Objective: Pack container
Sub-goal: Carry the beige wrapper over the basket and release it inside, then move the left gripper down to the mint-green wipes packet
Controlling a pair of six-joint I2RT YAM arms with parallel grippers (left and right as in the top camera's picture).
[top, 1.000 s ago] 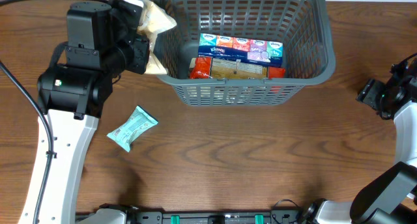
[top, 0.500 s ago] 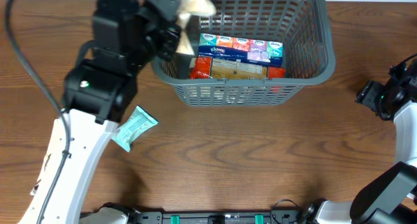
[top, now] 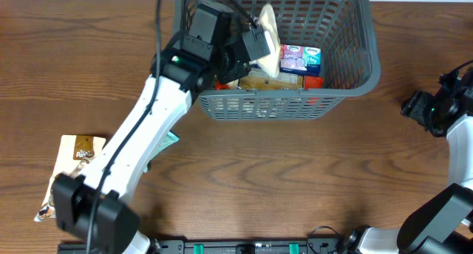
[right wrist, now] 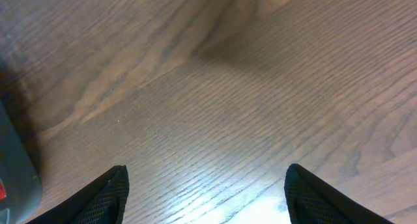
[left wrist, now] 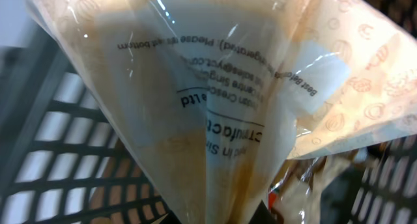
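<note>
Nearest, at the left of the wooden table [top: 295,173], lies a brown packet [top: 77,164] whose lettering begins "Pan". A teal packet [top: 171,139] peeks from under the left arm. At the right, the right gripper [right wrist: 205,198] hangs over bare wood, fingers spread, grasping nothing. Farthest, the container [top: 355,77] sits at the table's back edge, holding 5 pastel packs [top: 300,58] and a red packet [top: 314,82]. Over it the left gripper [top: 253,46] is clamped on a cream packet [left wrist: 215,107], its upside-down print partly reading "Manufac".
</note>
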